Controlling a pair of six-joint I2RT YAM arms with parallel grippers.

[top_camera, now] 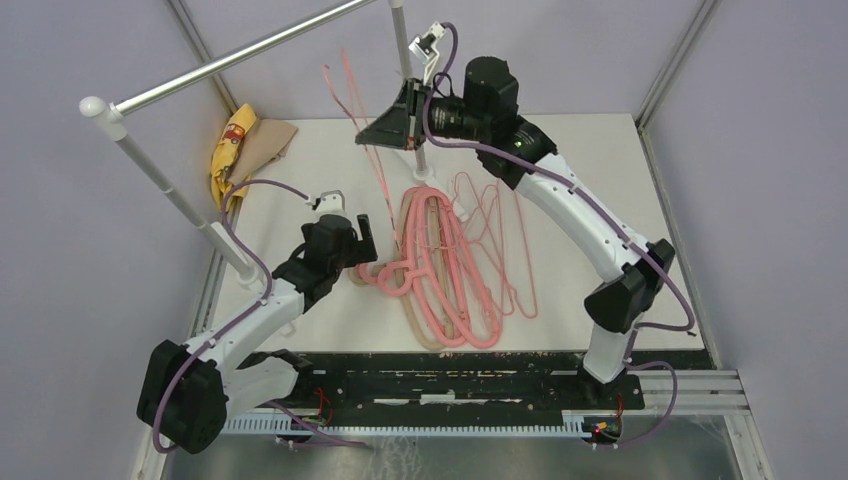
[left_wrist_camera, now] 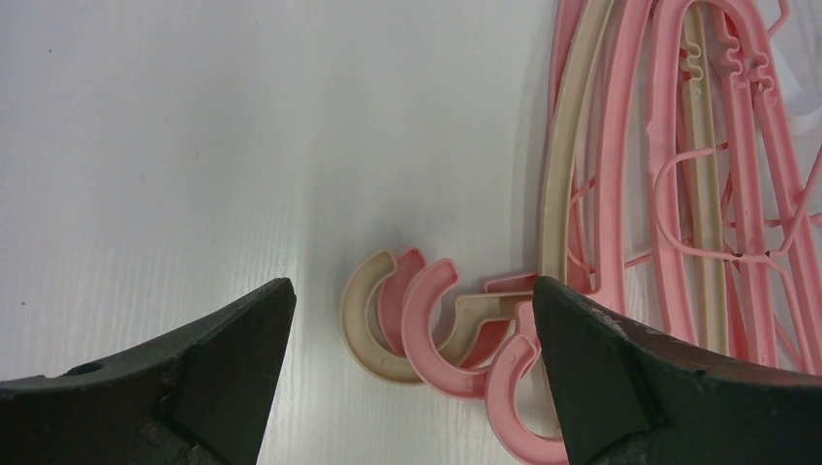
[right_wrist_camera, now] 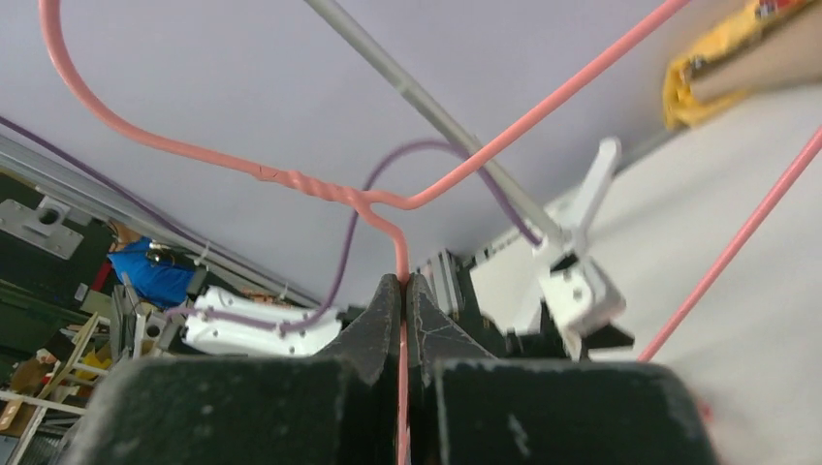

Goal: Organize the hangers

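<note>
Pink wire hanger pinched in right claw; left claw gapes.

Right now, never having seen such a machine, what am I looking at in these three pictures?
These are two robot arms, each ending in a two-finger gripper. The wide picture looks down from above; the other two come from cameras on the wrists. On the white table lies a pile of hangers: thick pink plastic ones, a beige one and thin wire ones. The left gripper hovers open over their hooks, holding nothing. The right gripper is shut on a thin pink wire hanger, raised near the silver rail. A yellow and tan cloth lies at the back.
</note>
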